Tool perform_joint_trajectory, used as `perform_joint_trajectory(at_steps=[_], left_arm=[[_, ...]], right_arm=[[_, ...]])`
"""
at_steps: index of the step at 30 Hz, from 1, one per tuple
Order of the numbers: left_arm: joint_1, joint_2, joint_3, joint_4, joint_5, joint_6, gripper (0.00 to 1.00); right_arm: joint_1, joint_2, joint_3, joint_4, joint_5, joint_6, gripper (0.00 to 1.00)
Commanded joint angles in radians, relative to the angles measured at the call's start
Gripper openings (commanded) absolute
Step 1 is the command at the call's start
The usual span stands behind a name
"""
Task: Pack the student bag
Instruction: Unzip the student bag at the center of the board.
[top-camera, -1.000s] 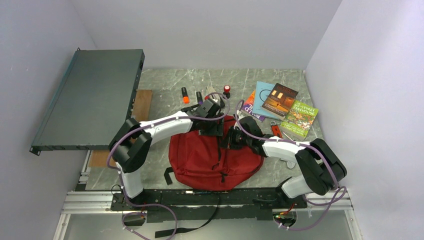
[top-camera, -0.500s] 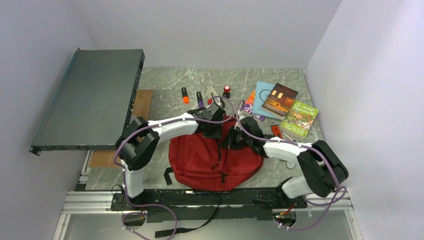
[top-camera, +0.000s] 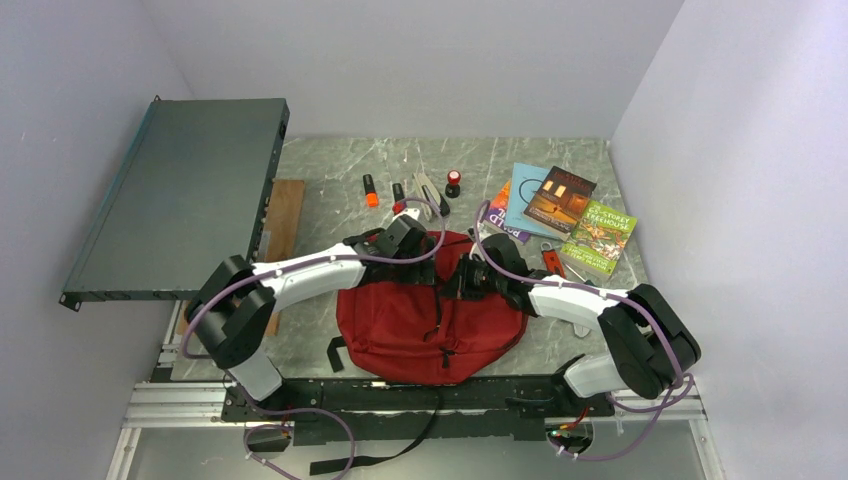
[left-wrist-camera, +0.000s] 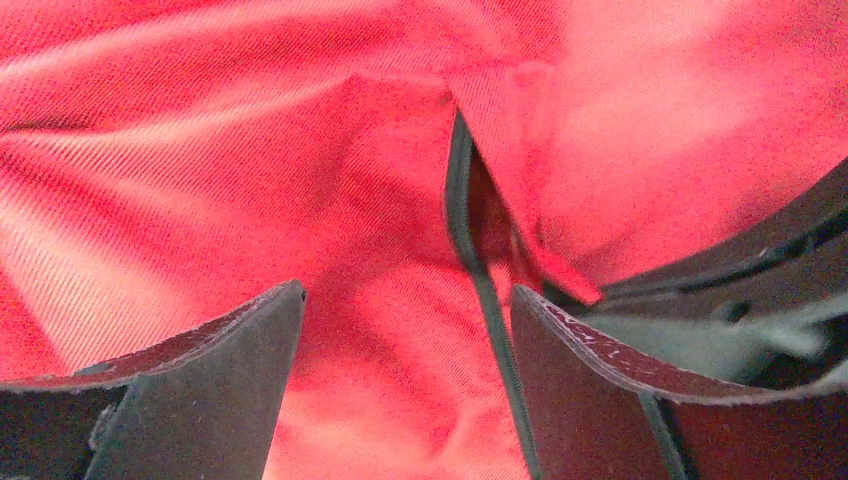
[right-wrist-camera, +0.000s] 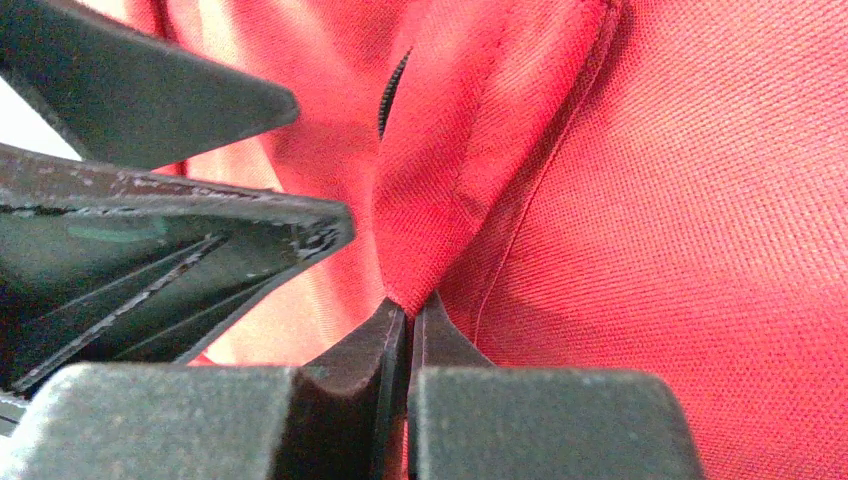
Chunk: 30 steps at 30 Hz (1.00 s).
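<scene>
Marbled tabletop (top-camera: 330, 165) holds the student bag (top-camera: 400, 325), fold pinched by right gripper (right-wrist-camera: 408, 308).

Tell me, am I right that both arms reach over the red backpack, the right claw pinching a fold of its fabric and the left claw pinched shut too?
Not quite. The left gripper is open, its jaws standing wide apart over the student bag, as the left wrist view shows. The right gripper does pinch a fold of the fabric.

Robot lab — walled table (top-camera: 330, 165) (bolted arms (top-camera: 310, 270))
</scene>
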Motion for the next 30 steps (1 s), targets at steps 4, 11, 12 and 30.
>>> perform_joint_trajectory(at_steps=[4,11,12,30], left_arm=[[-0.004,-0.021,-0.005,-0.005,-0.019,0.045,0.71],[-0.006,0.087,0.088,-0.012,0.027,0.054,0.86],[-0.006,0.108,0.107,-0.027,0.026,0.053,0.86],[0.023,-0.017,0.243,-0.323,0.374,0.305,0.0]], right_arm=[[-0.008,-0.001,0.018,0.041,-0.024,-0.005,0.0],[-0.007,0.006,0.02,0.055,-0.05,0.003,0.0],[-0.007,0.006,0.019,0.059,-0.051,0.005,0.0],[0.014,-0.077,0.083,-0.143,0.262,-0.168,0.0]])
